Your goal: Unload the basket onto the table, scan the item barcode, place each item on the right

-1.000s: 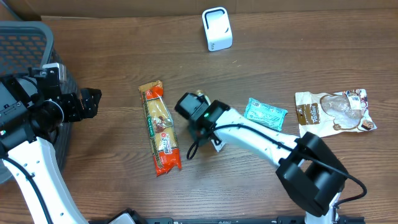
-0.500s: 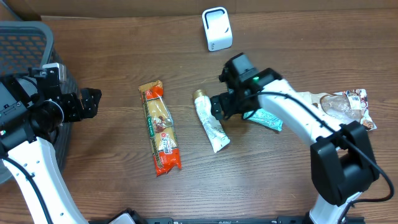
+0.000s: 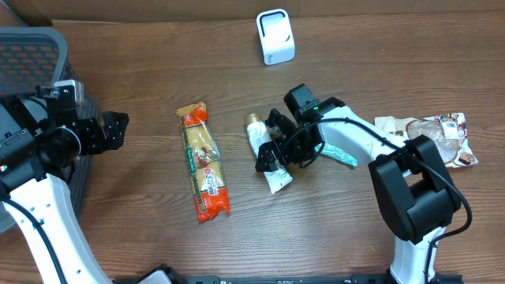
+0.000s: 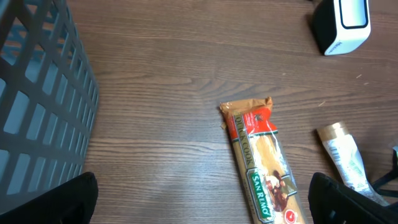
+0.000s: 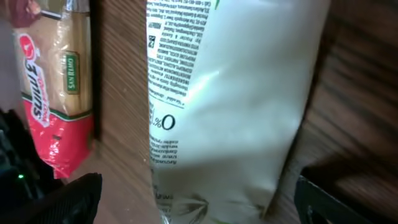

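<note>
right jaws have returned astride the tube point(image 3: 256, 134) (gaps at both edges).

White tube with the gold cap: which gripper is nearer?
Right. The right gripper is open, straddling the tube at its lower half; the left gripper hangs open far across the table, beside the basket.

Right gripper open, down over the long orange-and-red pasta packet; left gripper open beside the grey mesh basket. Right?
Wrong item: the right gripper is open over the white gold-capped tube, beside the orange-and-red pasta packet; the right wrist view shows it. The left gripper is open beside the grey mesh basket, as stated.
</note>
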Controlling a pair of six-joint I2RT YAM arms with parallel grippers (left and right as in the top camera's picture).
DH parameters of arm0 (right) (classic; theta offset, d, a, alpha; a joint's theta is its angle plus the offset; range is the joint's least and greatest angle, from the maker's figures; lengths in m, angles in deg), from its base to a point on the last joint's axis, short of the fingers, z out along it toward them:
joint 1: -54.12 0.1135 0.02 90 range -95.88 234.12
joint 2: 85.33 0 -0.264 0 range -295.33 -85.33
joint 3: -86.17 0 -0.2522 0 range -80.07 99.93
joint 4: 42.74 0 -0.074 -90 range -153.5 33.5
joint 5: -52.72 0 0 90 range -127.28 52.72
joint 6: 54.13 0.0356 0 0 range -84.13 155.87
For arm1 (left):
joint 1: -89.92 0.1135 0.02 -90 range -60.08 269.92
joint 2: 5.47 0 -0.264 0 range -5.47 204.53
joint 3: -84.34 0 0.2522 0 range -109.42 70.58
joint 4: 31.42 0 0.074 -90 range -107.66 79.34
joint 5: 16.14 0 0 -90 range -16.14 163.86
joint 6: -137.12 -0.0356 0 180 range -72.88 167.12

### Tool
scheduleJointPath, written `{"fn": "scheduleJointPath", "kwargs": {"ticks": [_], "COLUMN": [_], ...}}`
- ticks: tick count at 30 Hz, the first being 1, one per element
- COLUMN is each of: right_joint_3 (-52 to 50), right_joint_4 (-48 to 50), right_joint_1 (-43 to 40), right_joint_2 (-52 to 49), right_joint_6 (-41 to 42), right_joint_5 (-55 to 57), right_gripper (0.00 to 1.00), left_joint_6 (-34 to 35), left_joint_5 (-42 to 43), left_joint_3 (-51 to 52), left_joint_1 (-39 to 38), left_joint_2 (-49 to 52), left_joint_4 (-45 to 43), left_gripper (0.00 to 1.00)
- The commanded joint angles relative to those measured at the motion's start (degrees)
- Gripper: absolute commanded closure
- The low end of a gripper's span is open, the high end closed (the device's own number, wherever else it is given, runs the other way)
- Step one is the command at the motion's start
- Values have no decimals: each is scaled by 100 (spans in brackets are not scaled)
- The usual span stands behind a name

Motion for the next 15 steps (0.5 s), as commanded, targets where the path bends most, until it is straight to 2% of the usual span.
{"fn": "scheduleJointPath", "kwargs": {"ticks": [1,7,12,15], "right_joint_3": [-33,-33,-24,50], "right_joint_4": [31,37,59,46], "right_joint_1": [17,15,11,-37], "right_joint_2": [-245,-245,-245,-243], "right_joint_6": [-22,22,125,125], "right_joint_5": [-44,-59,-125,-256], "right_gripper": [11,64,79,94], "left_joint_6": [-83,-83,-83,-83], "left_joint_5": [87,87,87,87], "left_joint_3": [4,4,4,4], "left_joint_1": [13,13,13,13], "left_joint_2": [7,7,7,7], "left_joint_4": [-11,-11,-11,-11], "left_gripper": [0,1,1,0]}}
